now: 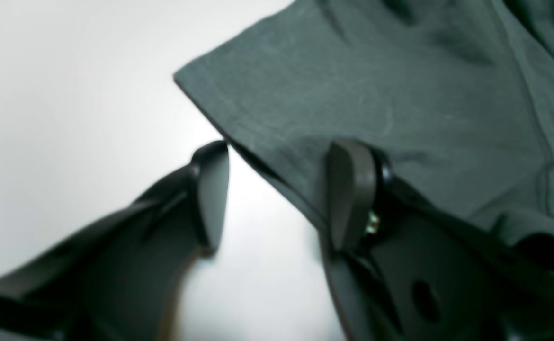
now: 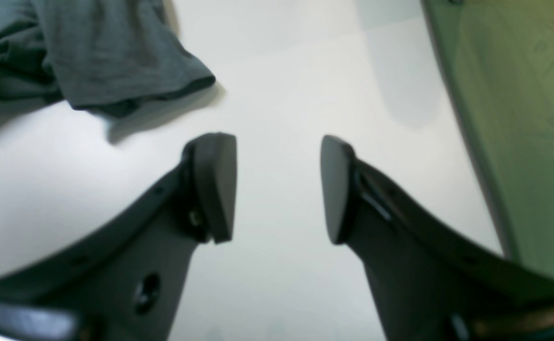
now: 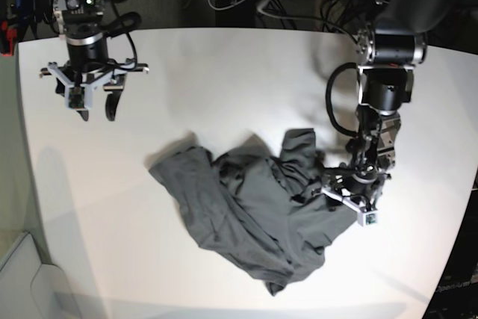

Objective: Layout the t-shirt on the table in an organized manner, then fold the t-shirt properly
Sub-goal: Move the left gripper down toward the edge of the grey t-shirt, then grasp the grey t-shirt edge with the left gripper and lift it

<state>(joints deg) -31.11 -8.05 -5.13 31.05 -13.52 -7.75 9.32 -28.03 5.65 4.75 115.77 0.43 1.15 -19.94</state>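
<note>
Dark grey t-shirt, crumpled and unfolded, is spread at the centre of the white table; one hem corner appears flattened.

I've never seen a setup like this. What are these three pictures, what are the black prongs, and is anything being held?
It is a robot with two arms over a white table. The base picture looks down on the whole scene; the other two come from cameras on each wrist, so the black prongs are claw fingers seen up close. A crumpled dark grey t-shirt lies on the table. The left claw is open, straddling the shirt's edge without pinching it yet. The right claw is open over bare table, away from the shirt, holding nothing.
</note>
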